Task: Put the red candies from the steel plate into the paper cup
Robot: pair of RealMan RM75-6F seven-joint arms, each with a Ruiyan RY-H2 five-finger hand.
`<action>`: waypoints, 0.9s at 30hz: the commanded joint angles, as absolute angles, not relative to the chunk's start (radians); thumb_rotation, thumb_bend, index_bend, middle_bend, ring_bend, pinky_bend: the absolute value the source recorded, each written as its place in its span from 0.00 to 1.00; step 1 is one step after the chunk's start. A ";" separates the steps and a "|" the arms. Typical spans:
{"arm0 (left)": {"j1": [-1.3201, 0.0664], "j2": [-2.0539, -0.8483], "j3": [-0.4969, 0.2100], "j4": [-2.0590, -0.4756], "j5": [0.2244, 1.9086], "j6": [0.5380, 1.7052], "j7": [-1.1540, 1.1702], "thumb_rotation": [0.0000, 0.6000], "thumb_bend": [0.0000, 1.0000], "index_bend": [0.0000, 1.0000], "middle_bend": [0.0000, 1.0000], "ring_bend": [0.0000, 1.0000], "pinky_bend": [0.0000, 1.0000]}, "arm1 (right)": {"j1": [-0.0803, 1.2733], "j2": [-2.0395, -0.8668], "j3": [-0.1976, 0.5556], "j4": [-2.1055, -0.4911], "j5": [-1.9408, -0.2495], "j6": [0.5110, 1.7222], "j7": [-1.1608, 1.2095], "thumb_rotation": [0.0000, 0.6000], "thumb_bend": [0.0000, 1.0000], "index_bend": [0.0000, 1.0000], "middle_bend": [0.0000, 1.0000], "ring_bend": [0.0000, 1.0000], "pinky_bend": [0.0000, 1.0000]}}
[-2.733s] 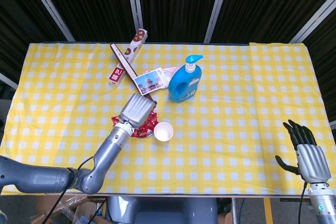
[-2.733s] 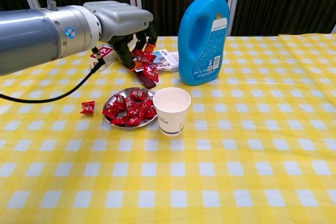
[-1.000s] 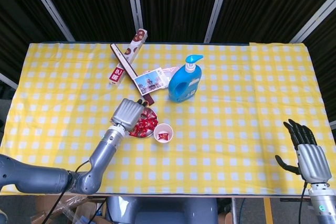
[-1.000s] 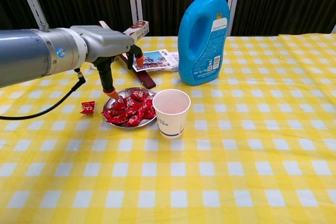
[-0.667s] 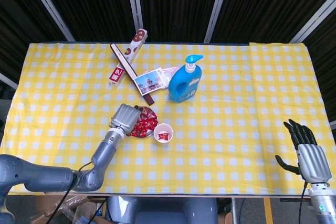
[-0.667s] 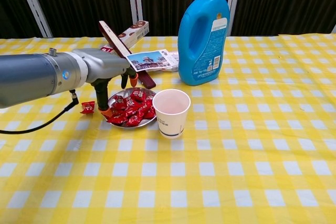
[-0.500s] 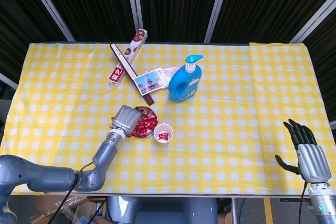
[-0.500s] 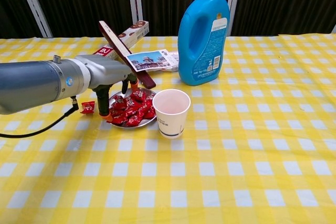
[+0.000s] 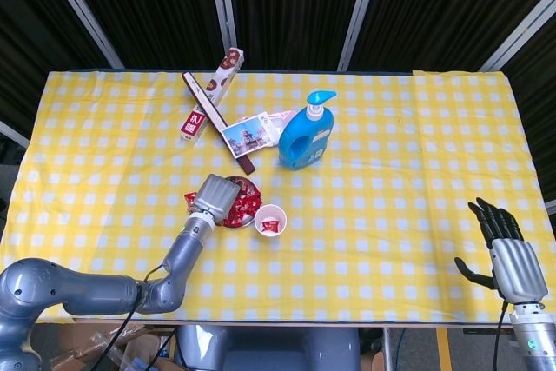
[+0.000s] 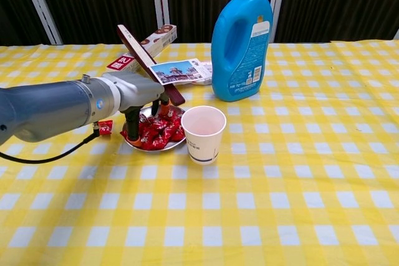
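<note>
A small steel plate [image 10: 163, 148] heaped with red candies [image 10: 159, 130] sits left of centre, with the white paper cup [image 10: 203, 140] just to its right. In the head view one red candy [image 9: 270, 226] lies inside the cup [image 9: 257, 218]. My left hand [image 10: 141, 93] is low over the plate's left side. Its fingers are spread, with a fingertip [image 10: 132, 134] down among the candies. From above, the left hand [image 9: 217, 196] covers half the plate. My right hand [image 9: 506, 248], seen only in the head view, hangs with fingers spread over the table's front right corner, holding nothing.
One stray red candy [image 10: 105, 127] lies on the cloth left of the plate. Behind the plate are a tall blue pump bottle [image 10: 242, 42], a postcard [image 10: 181, 70], a dark stick [image 10: 146, 63] and a long snack box [image 9: 212, 93].
My left hand, which held candies above the plate 2.7 s ago, came back from the cup and has sunk onto the plate. A candy now lies in the cup. The right hand stayed still.
</note>
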State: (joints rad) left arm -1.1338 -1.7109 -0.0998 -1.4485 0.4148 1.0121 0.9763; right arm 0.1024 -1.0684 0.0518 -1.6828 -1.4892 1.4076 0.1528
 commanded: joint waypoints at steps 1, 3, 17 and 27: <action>-1.137 -1.719 -0.100 -1.441 0.414 1.008 0.982 1.00 0.20 0.30 0.32 0.84 0.90 | 0.103 -1.067 0.051 -1.684 -1.490 1.407 0.155 1.00 0.34 0.00 0.00 0.00 0.00; -1.138 -1.723 -0.097 -1.438 0.414 1.007 0.988 1.00 0.25 0.36 0.39 0.84 0.90 | 0.103 -1.067 0.051 -1.685 -1.489 1.405 0.156 1.00 0.34 0.00 0.00 0.00 0.00; -1.112 -1.720 -0.090 -1.434 0.480 1.036 0.965 1.00 0.42 0.53 0.63 0.86 0.91 | 0.102 -1.066 0.049 -1.688 -1.491 1.406 0.162 1.00 0.34 0.00 0.00 0.00 0.00; -1.094 -1.647 -0.104 -1.513 0.511 1.073 0.961 1.00 0.42 0.54 0.64 0.86 0.91 | 0.102 -1.067 0.049 -1.688 -1.494 1.408 0.160 1.00 0.34 0.00 0.00 0.00 0.00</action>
State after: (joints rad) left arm -1.0968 -1.6548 -0.0995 -1.5039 0.5061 1.0675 0.9632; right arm 0.1020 -1.0669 0.0489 -1.6875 -1.4942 1.4081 0.1594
